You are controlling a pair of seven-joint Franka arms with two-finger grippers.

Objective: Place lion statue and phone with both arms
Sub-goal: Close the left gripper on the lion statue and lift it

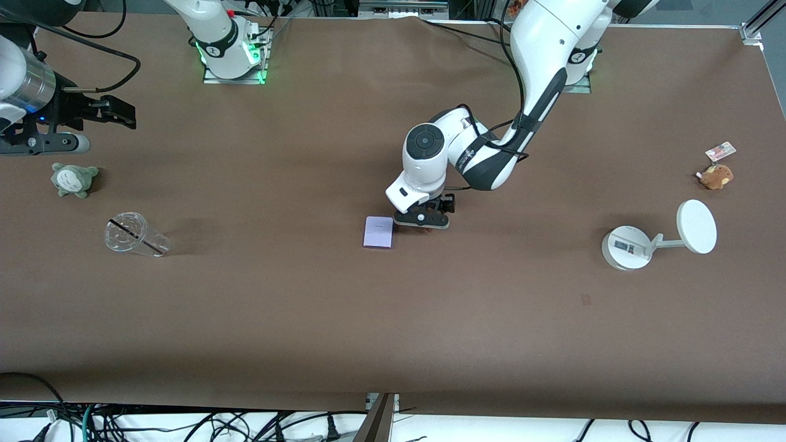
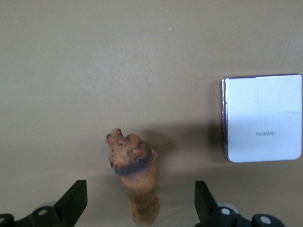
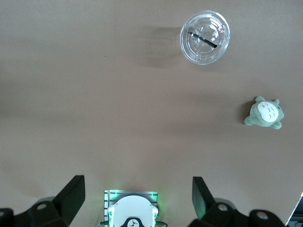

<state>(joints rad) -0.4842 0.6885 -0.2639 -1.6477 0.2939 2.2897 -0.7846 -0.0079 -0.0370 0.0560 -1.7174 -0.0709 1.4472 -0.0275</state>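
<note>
The brown surface [image 1: 393,319] spans the whole front view, with both arms' bases along its farthest edge. The left arm reaches down to the middle of the surface, and the left gripper [image 1: 424,220] sits low over the lion statue [image 2: 135,177], its jaws spread wide with the figurine between them and touching neither finger (the left wrist view shows clear gaps on both sides). The right arm waits at its own end of the table, the right gripper [image 1: 120,113] raised over bare cloth, its jaws likewise spread and holding nothing.

Toward the left arm's end stands a white stand [image 1: 627,247] with a round base and a disc on a stem. Toward the right arm's end a clear plastic cup [image 1: 132,234] stands upright, and a grey-green plush toy [image 1: 73,179] sits farther from the front camera than the cup.

The phone [image 1: 378,232] lies flat at mid-table, just beside the lion statue and apart from it, pale face up. A small brown plush [image 1: 716,175] with a tag lies near the white stand, farther from the front camera.
</note>
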